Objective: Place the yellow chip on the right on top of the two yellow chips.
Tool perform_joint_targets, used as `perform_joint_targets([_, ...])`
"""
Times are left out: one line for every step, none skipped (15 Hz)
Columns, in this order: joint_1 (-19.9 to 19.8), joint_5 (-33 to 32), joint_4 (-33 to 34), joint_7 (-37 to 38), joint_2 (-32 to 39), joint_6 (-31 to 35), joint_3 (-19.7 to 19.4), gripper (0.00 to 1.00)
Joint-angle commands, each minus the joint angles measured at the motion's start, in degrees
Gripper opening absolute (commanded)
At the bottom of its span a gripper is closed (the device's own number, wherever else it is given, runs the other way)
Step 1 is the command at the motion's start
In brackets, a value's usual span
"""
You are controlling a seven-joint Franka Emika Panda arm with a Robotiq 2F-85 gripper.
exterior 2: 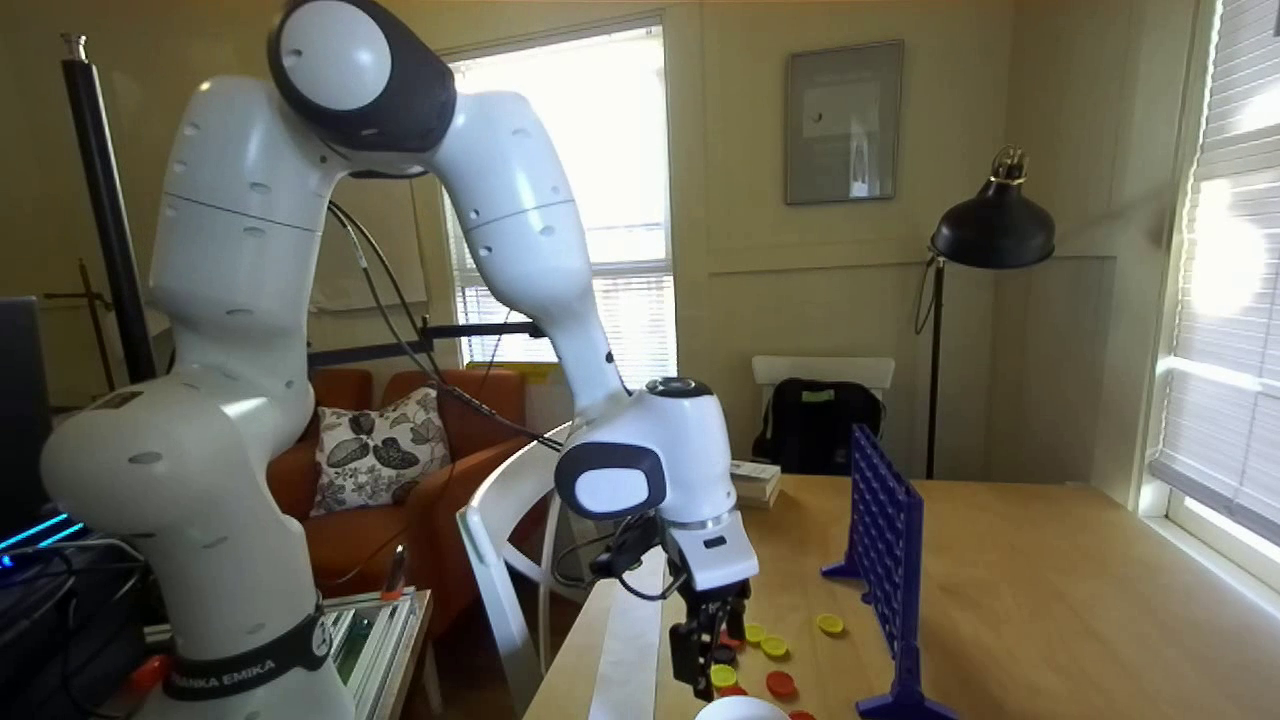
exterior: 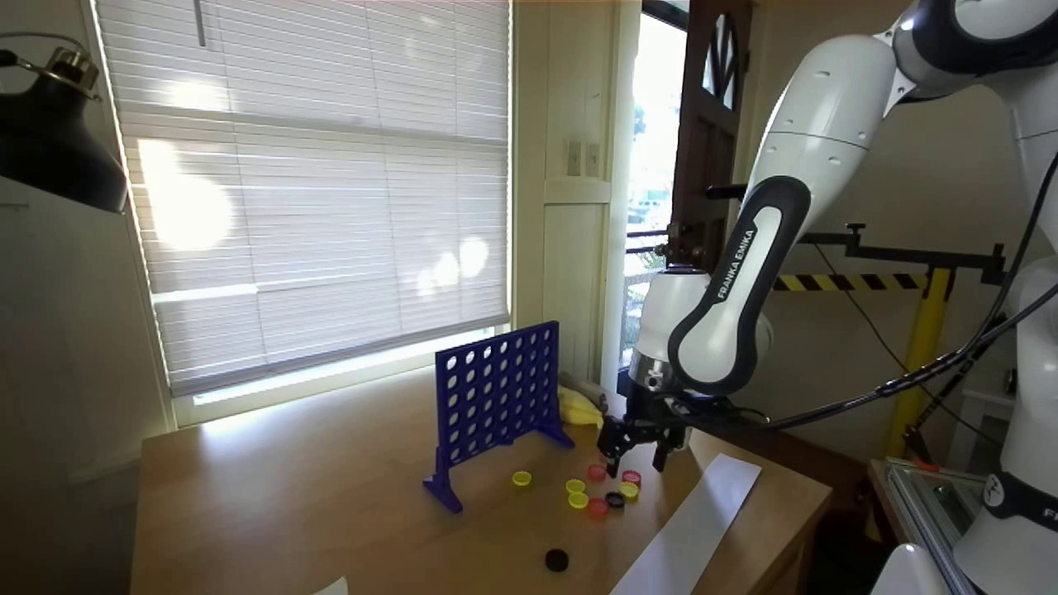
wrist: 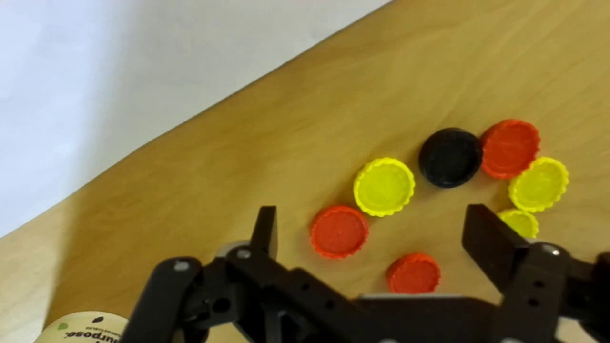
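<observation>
End effector (wrist: 372, 224): wide, empty; step looks pre-grasp
Right yellow chip (exterior: 629, 491): probably centre, descend, pinch next
Red chip (wrist: 339, 232): just beside; pinch should clear it

Ridge-rimmed plastic yellow chips (wrist: 384, 186), smooth wooden table (exterior: 331, 479), matt paper strip (exterior: 698, 521).

Light wood table (exterior: 331, 504): blue grid board (exterior: 496, 392) upright, yellow chips (wrist: 384, 186), red chips (wrist: 339, 232), black discs (wrist: 451, 157) loose nearby, white paper strip (exterior: 690, 529) flat (near one edge).
</observation>
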Motion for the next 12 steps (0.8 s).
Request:
perform_joint_targets([2.55,3.28,3.61,0.76,3.89,0.58,-1.87,1.0])
perform_joint_targets([3.1,3.7,4.19,1.18,4.43,0.41,-2.3,1.0])
perform_joint_targets([3.47,4.09,4.68,1.51,4.92,0.25,-2.47,1.0])
perform_joint_targets([3.74,4.52,5.09,1.77,5.21,-0.04,-2.5,1.0])
perform_joint_targets([4.07,4.91,5.44,2.03,5.53,-0.33,-2.56,1.0])
perform_joint_targets([4.39,5.2,5.69,2.35,5.77,-0.56,-2.63,1.0])
perform_joint_targets([4.76,5.46,5.89,2.79,5.92,-0.9,-2.7,1.0])
perform_joint_targets([5.02,5.68,5.99,3.23,6.04,-1.1,-2.63,1.0])
perform_joint_targets([5.27,5.71,6.14,3.64,6.23,-1.31,-2.64,1.0])
perform_joint_targets([5.55,5.71,6.23,4.03,6.37,-1.53,-2.64,1.0])
perform_joint_targets([6.07,5.5,6.24,4.59,6.49,-1.56,-2.99,1.0])
perform_joint_targets([6.54,5.29,6.27,5.21,6.7,-1.52,-3.36,1.0])
